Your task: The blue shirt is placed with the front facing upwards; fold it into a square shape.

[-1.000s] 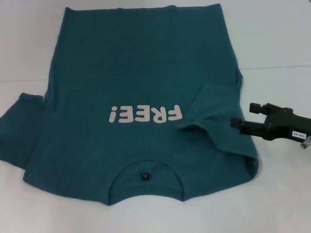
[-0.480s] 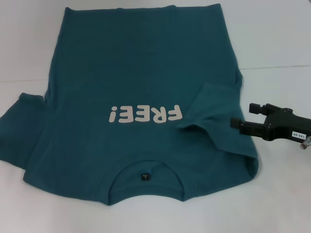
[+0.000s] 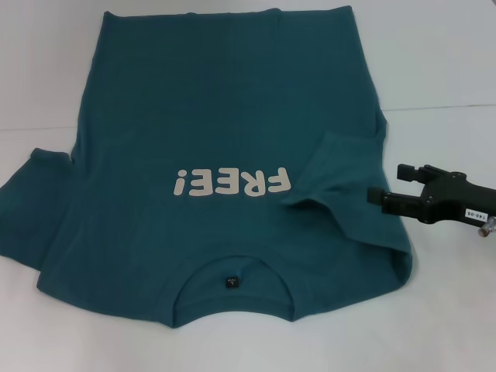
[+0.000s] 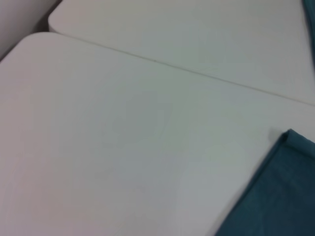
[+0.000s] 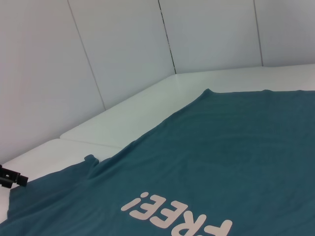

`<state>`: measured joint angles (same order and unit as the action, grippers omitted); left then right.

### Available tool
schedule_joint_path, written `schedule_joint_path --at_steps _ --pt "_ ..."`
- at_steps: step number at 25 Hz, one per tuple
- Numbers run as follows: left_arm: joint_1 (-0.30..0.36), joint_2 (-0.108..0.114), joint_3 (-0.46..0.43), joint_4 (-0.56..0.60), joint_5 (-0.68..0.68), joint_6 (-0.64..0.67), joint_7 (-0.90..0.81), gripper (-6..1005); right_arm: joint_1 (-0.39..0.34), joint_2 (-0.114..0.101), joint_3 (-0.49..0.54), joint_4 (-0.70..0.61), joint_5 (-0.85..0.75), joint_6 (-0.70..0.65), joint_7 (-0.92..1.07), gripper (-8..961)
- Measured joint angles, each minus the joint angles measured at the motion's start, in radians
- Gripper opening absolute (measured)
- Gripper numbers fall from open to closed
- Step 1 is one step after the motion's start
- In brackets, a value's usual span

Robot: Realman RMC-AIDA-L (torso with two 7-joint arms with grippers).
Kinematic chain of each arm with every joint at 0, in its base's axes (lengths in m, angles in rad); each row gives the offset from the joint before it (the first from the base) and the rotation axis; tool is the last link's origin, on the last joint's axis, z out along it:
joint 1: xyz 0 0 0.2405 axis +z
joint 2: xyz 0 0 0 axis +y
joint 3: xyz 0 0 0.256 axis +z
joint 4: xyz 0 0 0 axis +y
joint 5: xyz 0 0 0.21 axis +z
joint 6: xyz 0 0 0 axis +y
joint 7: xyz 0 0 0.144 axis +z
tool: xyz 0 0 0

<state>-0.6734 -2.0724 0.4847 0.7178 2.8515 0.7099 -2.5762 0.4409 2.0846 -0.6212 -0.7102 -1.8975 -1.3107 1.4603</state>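
The blue shirt [image 3: 217, 116] lies flat on the white table [image 3: 442, 62], front up, collar nearest me and hem at the far side. White "FREE!" lettering [image 3: 232, 183] crosses the chest, and a small dark neck label [image 3: 230, 283] sits inside the collar. The right sleeve [image 3: 337, 167] is folded inward onto the body; the left sleeve [image 3: 31, 201] lies spread out. My right gripper [image 3: 387, 184] hovers at the shirt's right edge beside the folded sleeve, open and holding nothing. The left wrist view shows only a corner of the shirt [image 4: 280, 196]. The shirt [image 5: 236, 162] fills much of the right wrist view.
A seam [image 3: 442, 107] runs across the table where two tabletops meet. White wall panels [image 5: 123, 49] stand behind the table's far edge. A small black part [image 5: 10, 178] pokes in past the left sleeve in the right wrist view.
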Motion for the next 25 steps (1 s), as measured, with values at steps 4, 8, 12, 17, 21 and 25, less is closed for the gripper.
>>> schedule_joint_path --at_steps 4,8,12,17,21,25 --pt "0.000 0.000 0.000 0.000 0.000 -0.005 0.000 738 0.002 0.000 0.000 0.000 0.000 0.002 0.000 945" --pt "0.001 0.000 0.000 0.000 0.002 -0.012 0.001 737 0.005 0.000 0.000 0.000 0.000 0.004 0.000 945" --pt "0.003 0.000 0.000 -0.003 0.002 -0.016 0.004 737 0.007 0.000 0.000 0.000 0.000 0.004 -0.002 945" --pt "0.004 0.000 0.000 -0.007 0.002 -0.025 0.011 738 0.008 0.000 0.000 0.000 0.000 0.007 -0.004 945" --pt "0.002 0.000 0.000 -0.020 0.002 -0.038 0.015 738 0.009 0.000 0.000 0.000 0.000 0.008 -0.004 945" --pt "0.000 0.000 0.000 -0.025 0.002 -0.042 0.023 738 0.009 0.000 0.000 0.000 0.000 0.008 -0.001 945"
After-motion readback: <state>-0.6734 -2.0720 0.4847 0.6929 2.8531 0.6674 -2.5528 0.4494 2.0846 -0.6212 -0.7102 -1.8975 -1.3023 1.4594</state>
